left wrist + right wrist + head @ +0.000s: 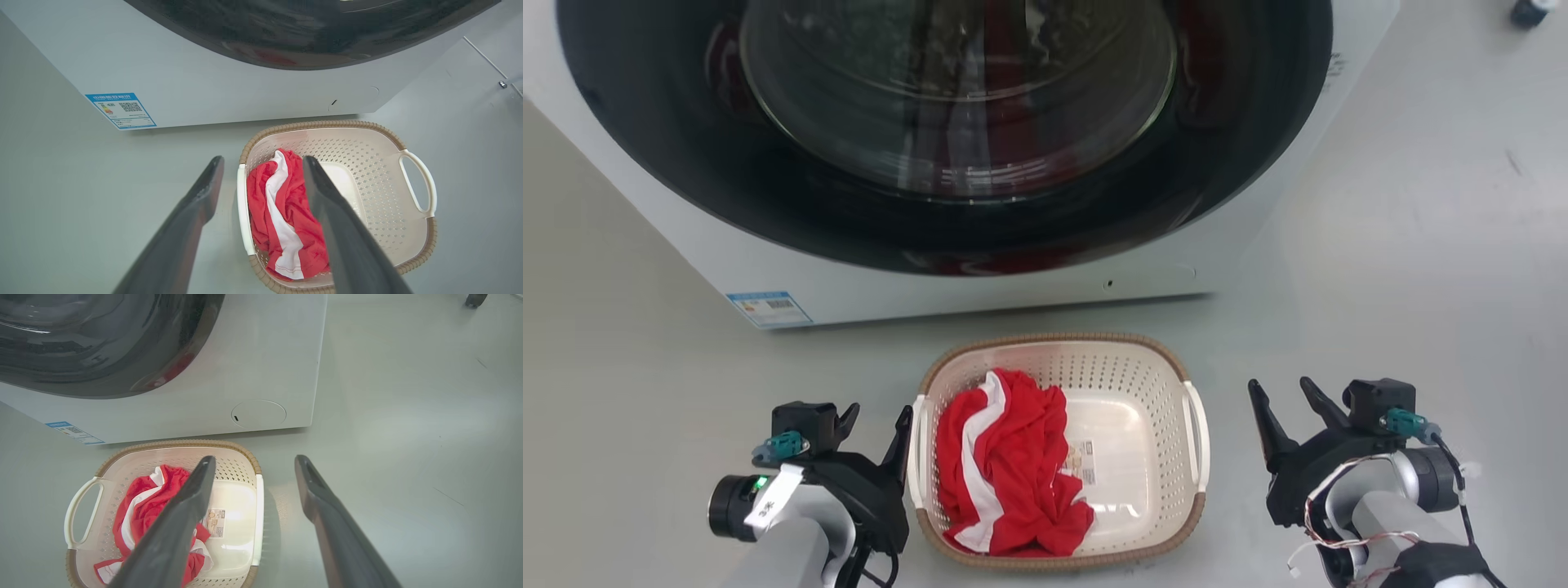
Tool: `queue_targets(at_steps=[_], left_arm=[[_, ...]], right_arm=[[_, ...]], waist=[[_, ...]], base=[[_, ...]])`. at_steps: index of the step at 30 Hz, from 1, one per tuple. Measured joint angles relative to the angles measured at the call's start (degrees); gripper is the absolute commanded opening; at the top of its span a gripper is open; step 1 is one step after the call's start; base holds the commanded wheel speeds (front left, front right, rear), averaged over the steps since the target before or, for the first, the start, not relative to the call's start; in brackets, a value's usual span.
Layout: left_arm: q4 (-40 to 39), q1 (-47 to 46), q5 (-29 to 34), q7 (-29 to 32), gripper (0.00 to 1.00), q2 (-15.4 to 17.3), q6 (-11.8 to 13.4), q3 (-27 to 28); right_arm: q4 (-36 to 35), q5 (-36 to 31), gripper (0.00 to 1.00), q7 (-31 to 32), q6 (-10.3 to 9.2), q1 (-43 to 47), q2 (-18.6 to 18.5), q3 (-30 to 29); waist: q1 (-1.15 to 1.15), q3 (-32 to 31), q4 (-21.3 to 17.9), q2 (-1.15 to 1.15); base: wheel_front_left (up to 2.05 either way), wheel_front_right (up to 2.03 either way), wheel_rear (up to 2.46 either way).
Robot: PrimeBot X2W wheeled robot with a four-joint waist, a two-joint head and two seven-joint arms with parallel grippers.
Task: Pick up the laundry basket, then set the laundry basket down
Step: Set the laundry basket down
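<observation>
Laundry basket (1131, 371) rests on the floor (1380, 286) before the washing machine (980, 286), a red-and-white garment (1013, 465) inside. Left gripper (880, 412), jaws released, stands just beside its left handle. Right gripper (1278, 388), jaws released, stands apart from the right handle.

Pale grey glossy floor (1421, 245), catching soft glare. White front-loading washing machine (1013, 290), dark round glass door (956, 122), blue label (768, 309) at lower corner.
</observation>
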Motion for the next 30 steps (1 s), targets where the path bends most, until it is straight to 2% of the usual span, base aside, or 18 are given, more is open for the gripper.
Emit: queue_targets(at_steps=[2,17,24,30], left_arm=[[-2.1,1.4,0.1,0.0,1.0,0.4,0.6,0.4],[-25.8,13.2,6.2,0.0,1.0,4.4,7.0,3.6],[-38.5,20.4,9.6,0.0,1.0,6.3,10.7,4.9],[-47.6,26.7,10.8,0.0,1.0,7.5,12.2,6.3]], right_arm=[[-2.2,-0.3,1.0,0.0,-0.3,1.5,-0.4,-0.7],[-24.1,-6.9,1.0,0.0,-7.19,12.2,-4.3,-5.8],[-35.2,-10.2,1.0,-0.1,-8.28,18.1,-5.7,-7.8],[-42.5,-12.1,1.0,-0.2,-9.26,24.0,-6.3,-9.6]], waist=[[0.0,-1.5,0.1,0.0],[0.0,-11.0,0.3,0.0],[0.0,-14.0,0.3,0.0],[0.0,-16.0,0.4,0.0]], base=[[0.0,0.0,0.0],[0.0,0.0,0.0],[0.0,0.0,0.0],[0.0,0.0,0.0]])
